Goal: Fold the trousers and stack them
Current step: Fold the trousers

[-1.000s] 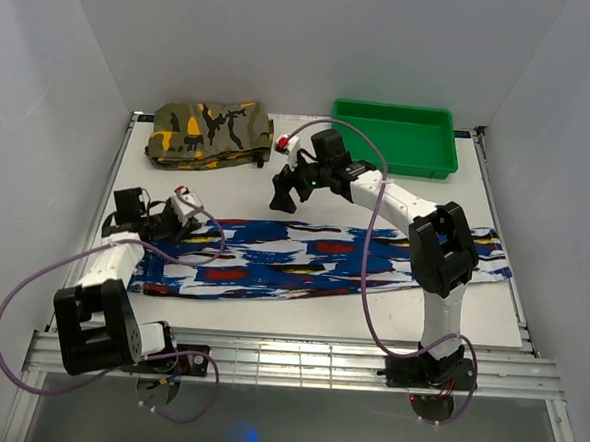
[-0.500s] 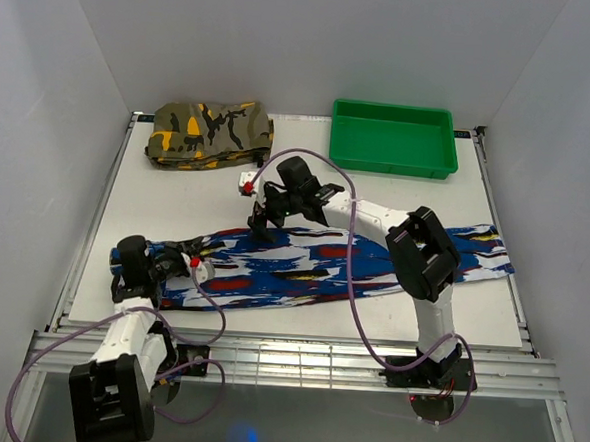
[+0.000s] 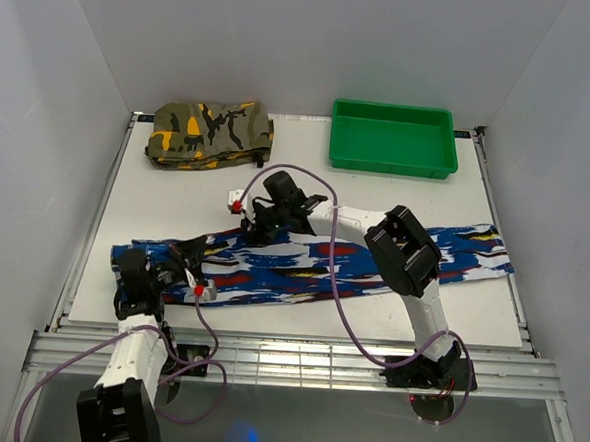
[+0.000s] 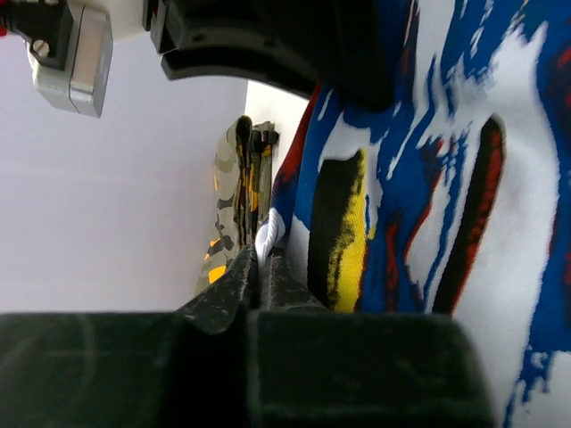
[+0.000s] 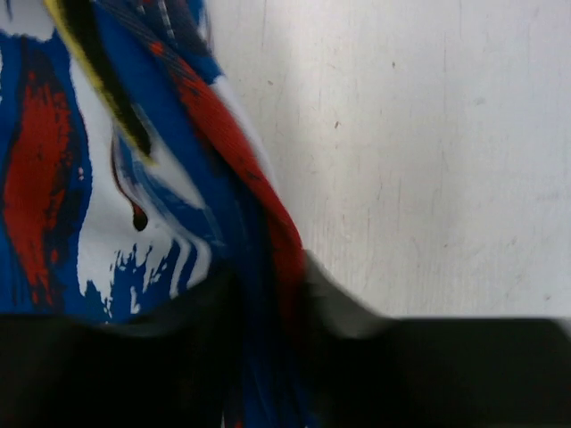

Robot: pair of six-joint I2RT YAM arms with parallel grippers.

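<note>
Right, left gripper (image 3: 187,262) clenched on trousers (image 3: 272,272) at their left end; in wrist view we see cloth nipped at fingertips. Right gripper (image 3: 260,224) down on far edge, near and to right of it. Ridge of cloth sits between its jaws, but we can't tell if clamped. Trousers flat on table (image 3: 177,189), long axis left to right, free end well off right, beyond both grippers. We reckon fold runs along that axis, left end staying at left.

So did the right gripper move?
Yes. The right gripper went left and toward the near edge, farther from the green tray, onto the trousers.
</note>
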